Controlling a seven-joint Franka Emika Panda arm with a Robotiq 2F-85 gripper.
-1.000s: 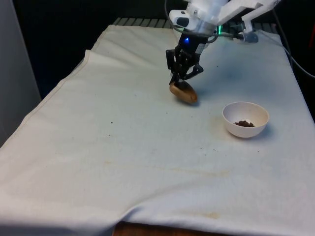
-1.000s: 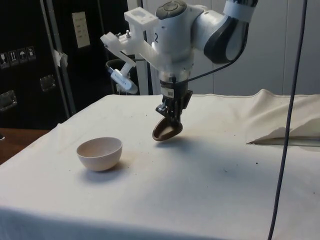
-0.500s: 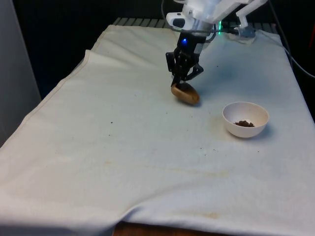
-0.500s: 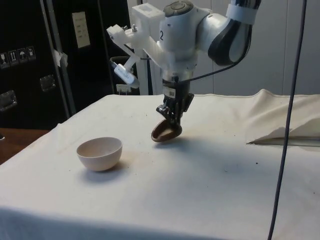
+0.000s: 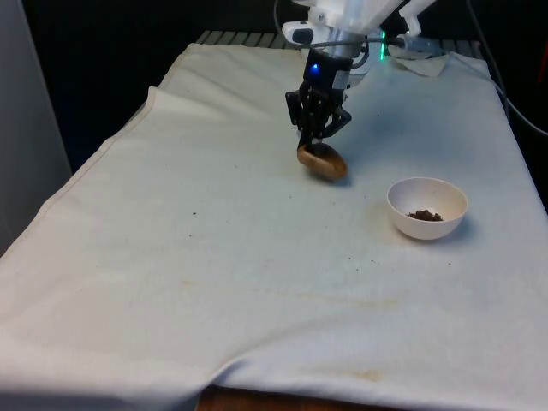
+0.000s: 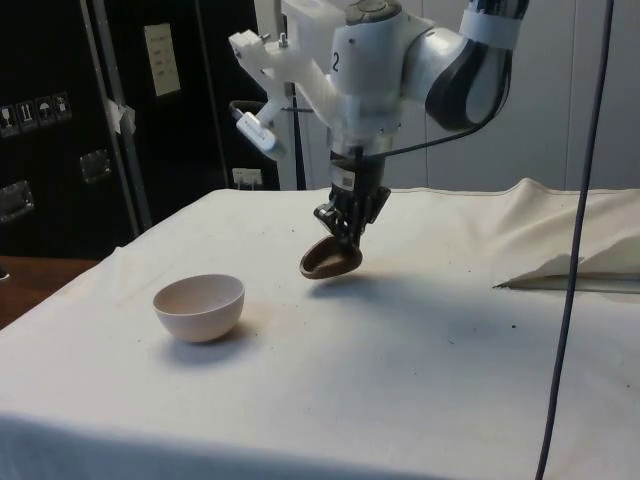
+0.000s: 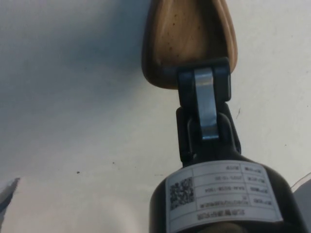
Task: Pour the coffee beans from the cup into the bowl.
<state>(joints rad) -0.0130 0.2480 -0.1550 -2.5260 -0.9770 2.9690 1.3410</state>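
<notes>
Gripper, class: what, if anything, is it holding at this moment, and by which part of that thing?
The gripper holds the wooden cup by its rim, one finger inside and one outside the wall. The cup hangs tilted just above the cloth, apart from the white bowl.

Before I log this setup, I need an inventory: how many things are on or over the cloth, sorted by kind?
Wooden cup, tilted and pinched at its rim by the gripper: 1
White bowl: 1
Small heap of coffee beans, inside the bowl: 1
Total: 3
</notes>
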